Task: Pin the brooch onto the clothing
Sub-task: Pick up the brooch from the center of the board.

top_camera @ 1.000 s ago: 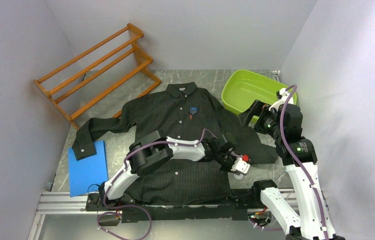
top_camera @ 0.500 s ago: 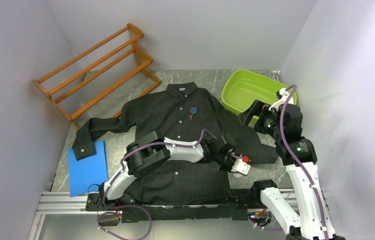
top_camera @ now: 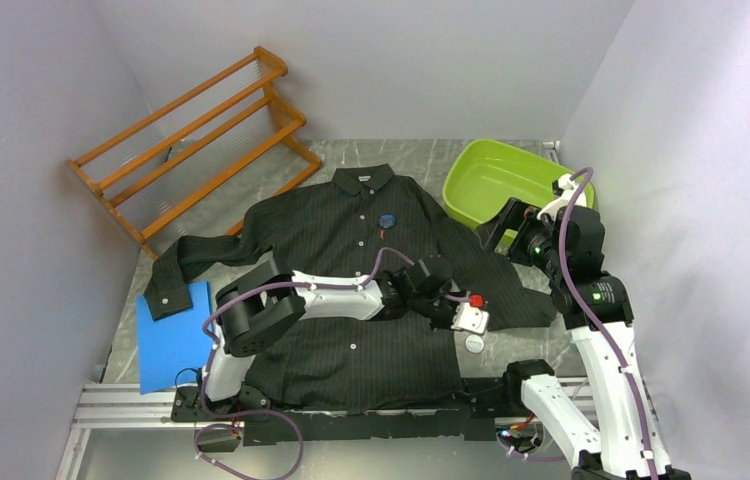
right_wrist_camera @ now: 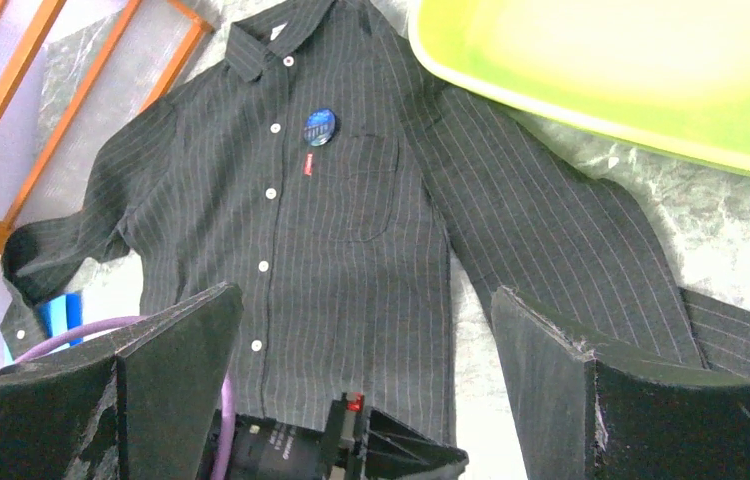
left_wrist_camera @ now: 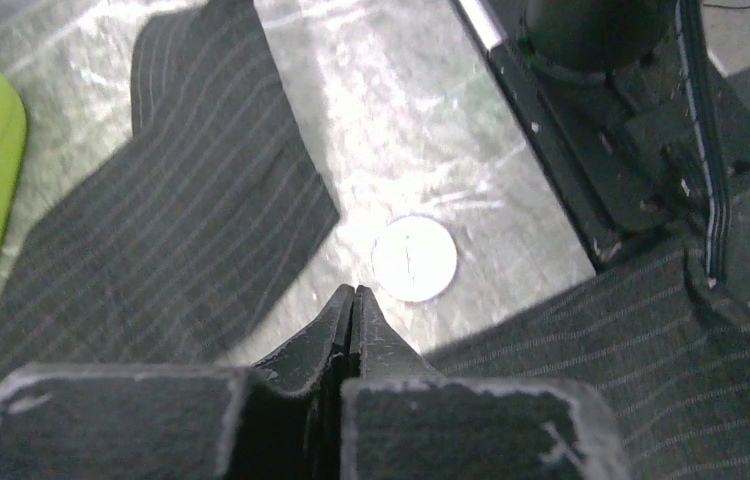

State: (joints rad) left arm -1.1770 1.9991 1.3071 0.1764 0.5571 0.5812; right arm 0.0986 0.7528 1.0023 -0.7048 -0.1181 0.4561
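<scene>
**A:** What does the far left hold?
**B:** A wooden rack [top_camera: 191,140] stands at the back left. Nearer, a blue pad [top_camera: 173,345] lies on the table [top_camera: 421,150], its far corner under one of the shirt's cuffs.

**A:** And the clothing?
**B:** The shirt [top_camera: 341,240] is spread front up across the middle of the table, collar toward the back wall. A round blue brooch [right_wrist_camera: 319,125] sits on its chest, just above the small red mark [right_wrist_camera: 307,165] and beside the pocket.

**A:** The left gripper?
**B:** The left gripper [left_wrist_camera: 353,300] hangs over bare table between a sleeve and the shirt's body. Its jaws are pressed together with nothing visible between them. A white round disc [left_wrist_camera: 414,259] lies on the table just beyond the tips.

**A:** Further right?
**B:** A green tub [top_camera: 496,180] rests at the back, just beside the sleeve. The right gripper [right_wrist_camera: 366,293] is raised near it, its jaws wide apart and empty, its camera facing the shirt.
</scene>
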